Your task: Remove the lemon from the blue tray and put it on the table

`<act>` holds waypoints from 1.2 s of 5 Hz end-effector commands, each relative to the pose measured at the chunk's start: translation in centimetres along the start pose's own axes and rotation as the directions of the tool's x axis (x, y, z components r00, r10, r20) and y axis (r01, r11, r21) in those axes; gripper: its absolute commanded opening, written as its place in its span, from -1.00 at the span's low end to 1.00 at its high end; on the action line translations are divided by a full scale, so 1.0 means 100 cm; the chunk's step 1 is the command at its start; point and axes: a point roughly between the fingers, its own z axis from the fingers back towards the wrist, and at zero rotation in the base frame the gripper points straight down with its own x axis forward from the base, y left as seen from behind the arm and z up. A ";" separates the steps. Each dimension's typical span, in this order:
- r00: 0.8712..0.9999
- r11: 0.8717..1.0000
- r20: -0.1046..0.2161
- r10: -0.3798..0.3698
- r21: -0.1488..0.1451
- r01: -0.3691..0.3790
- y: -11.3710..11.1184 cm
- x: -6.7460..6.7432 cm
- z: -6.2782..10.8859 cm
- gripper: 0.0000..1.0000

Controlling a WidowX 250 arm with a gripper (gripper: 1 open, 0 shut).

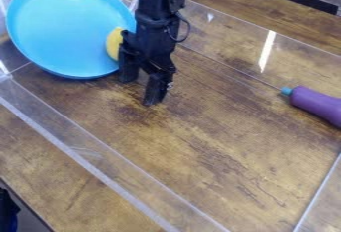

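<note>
The lemon (114,41) shows as a small yellow patch at the right rim of the blue tray (60,27), mostly hidden behind the arm. My black gripper (142,85) points straight down with its fingers spread open and nothing between them. It hangs low over the dark wooden table (200,146), just right of and in front of the tray's edge. One fingertip (154,94) is close to the wood. Whether the lemon lies inside the tray or against its rim, I cannot tell.
A purple elongated object (316,104) lies at the right edge of the table. Clear plastic walls (80,136) run along the front left and back of the work area.
</note>
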 end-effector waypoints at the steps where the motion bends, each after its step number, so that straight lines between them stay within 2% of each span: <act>1: 0.999 1.000 0.037 0.007 0.010 -0.007 0.002 0.008 0.004 1.00; 5: 0.998 1.000 0.067 0.008 -0.001 -0.008 -0.002 0.010 0.003 1.00; 6: 0.997 1.000 0.082 0.013 0.000 -0.013 0.000 0.013 0.009 1.00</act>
